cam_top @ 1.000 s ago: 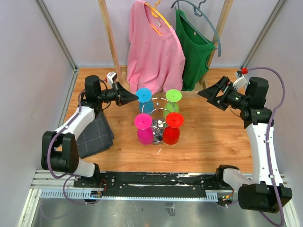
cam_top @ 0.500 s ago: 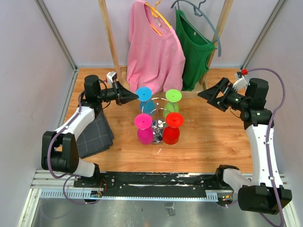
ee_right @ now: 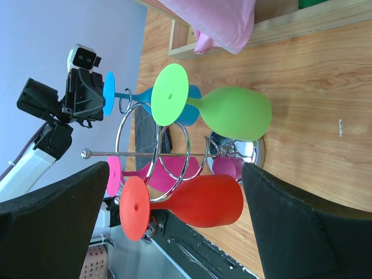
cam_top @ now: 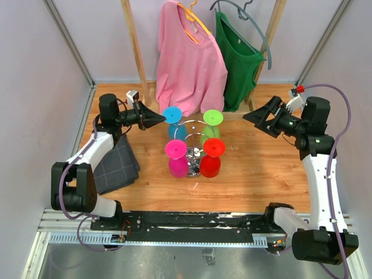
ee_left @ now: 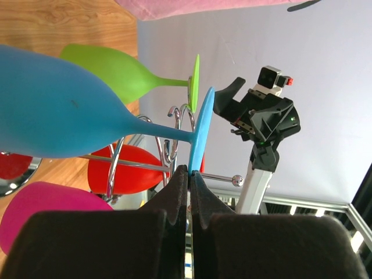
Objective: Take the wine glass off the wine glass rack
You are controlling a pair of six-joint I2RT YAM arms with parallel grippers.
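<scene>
Where the wooden worktop [cam_top: 244, 174] reaches its middle, a little toward the far edge, we see the wine glass rack [cam_top: 195, 152], a chrome wire stand on a round mirrored base. Four plastic glasses hang on its curled arms, feet up and bowls down: a blue wine glass [cam_top: 172, 115] at far left, a green glass [cam_top: 213, 118] at far right, a pink glass [cam_top: 176, 150] at near left and a red glass [cam_top: 214, 147] at near right. The left gripper [cam_top: 157, 118] reaches in level from the worktop's left edge, its fingers pressed together on the rim of the blue glass's flat foot. The blue stem lies at the curl of a rack arm. The right gripper [cam_top: 256, 116] hovers near the far right corner, pointing at the rack, fingers spread wide, holding nothing. A folded grey cloth [cam_top: 116, 165] lies by the left edge.
</scene>
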